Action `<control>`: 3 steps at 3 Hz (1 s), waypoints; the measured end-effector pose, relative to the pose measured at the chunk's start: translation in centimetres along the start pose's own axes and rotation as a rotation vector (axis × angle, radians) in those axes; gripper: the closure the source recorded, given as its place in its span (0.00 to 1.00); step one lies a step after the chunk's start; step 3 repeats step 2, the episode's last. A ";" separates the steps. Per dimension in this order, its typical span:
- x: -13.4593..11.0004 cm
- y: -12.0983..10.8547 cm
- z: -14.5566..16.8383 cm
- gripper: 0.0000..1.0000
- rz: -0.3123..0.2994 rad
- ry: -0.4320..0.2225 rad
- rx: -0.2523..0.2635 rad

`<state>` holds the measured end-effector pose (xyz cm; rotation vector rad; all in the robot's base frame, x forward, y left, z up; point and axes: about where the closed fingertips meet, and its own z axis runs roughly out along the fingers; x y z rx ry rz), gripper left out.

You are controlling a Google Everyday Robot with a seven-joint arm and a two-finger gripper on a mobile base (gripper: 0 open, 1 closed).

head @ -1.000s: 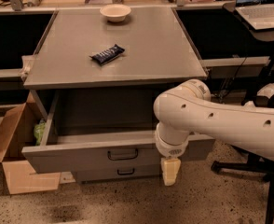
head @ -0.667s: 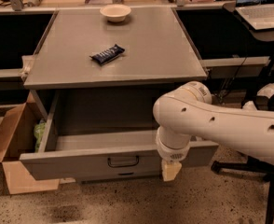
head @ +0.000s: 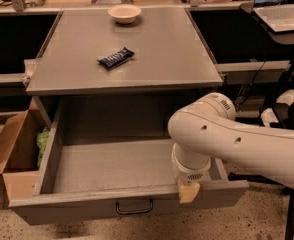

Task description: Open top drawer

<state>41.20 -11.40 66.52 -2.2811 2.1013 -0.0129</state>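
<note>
The top drawer [head: 77, 211] of the grey metal cabinet [head: 152, 54] stands pulled far out towards me. Its deep grey inside is bare and its small dark loop handle [head: 134, 207] sits at the centre of the front. My gripper [head: 188, 192] hangs from the white arm [head: 237, 144] at the drawer's front edge, right of the handle, with its cream tip over the rim. The lower drawers are hidden under the open drawer.
A dark snack bar [head: 116, 58] and a cream bowl [head: 124, 13] lie on the cabinet top. An open cardboard box [head: 14, 144] stands on the floor at the left, next to something green [head: 42, 145]. A laptop [head: 282, 9] and chair legs are at the right.
The top drawer has slid further out towards me, and its front now covers the lower drawers. My gripper has moved forward with the drawer's front edge.
</note>
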 end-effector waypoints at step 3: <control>0.0 0.0 0.0 0.00 0.000 0.000 0.000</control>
